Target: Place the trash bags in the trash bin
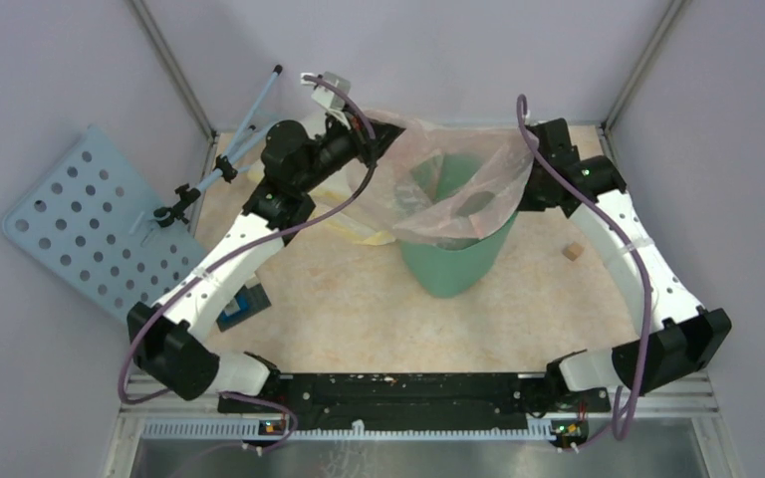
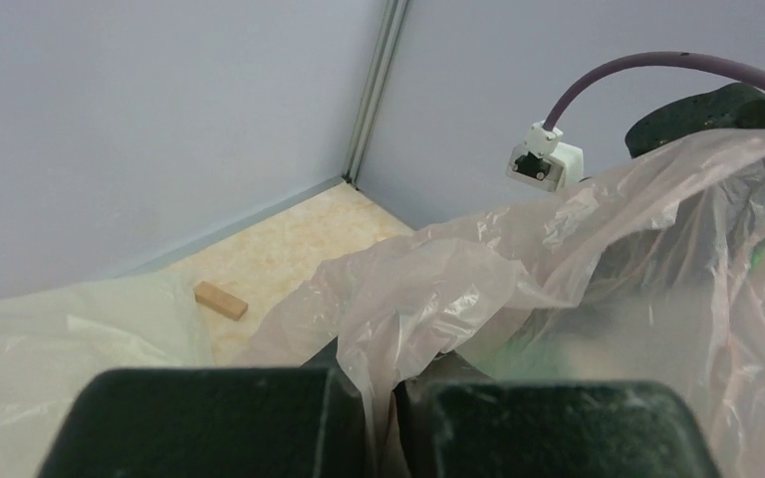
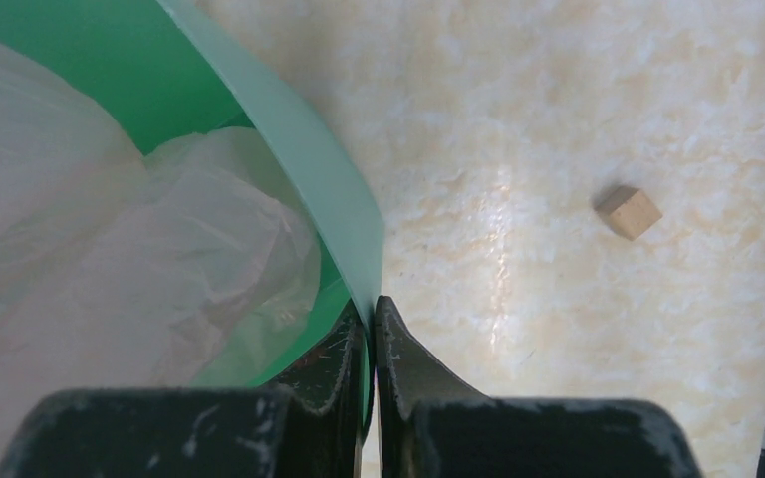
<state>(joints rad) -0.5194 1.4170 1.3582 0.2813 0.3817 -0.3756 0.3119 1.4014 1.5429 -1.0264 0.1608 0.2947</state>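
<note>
Beige table (image 1: 339, 299) carries the trash bin (image 1: 453, 267), wooden block (image 1: 573, 251), yellow bag (image 1: 369, 235).

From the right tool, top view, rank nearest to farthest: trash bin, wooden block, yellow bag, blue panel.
1. trash bin: rim clamped in the right tool.
2. wooden block: nearby, to the right.
3. yellow bag: left of the bin.
4. blue panel: far left.

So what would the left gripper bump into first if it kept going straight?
The pink bag: the left gripper is shut on it, and it billows straight ahead. Past that, probably the walls at the back right corner, though depth is hard to judge.
</note>
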